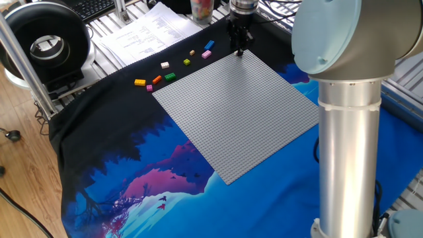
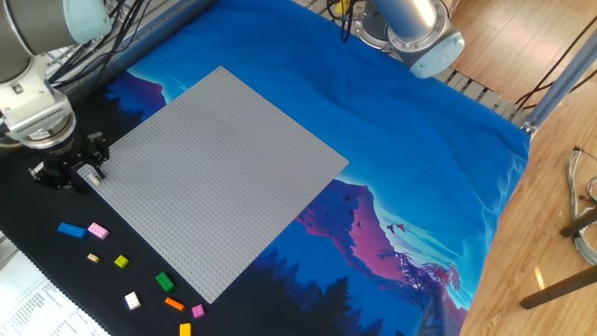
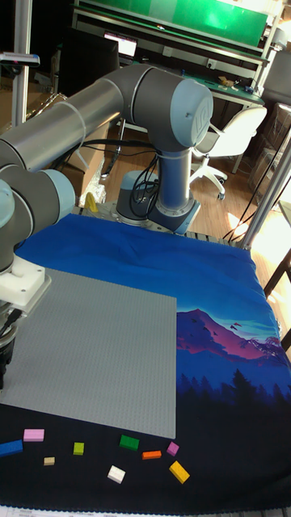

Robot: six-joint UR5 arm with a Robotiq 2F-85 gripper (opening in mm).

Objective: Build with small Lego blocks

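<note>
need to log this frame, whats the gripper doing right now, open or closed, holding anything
Gripper: at the corner of the grey baseplate, fingers close together; whether it is open, shut, or holding a brick cannot be told.
</note>
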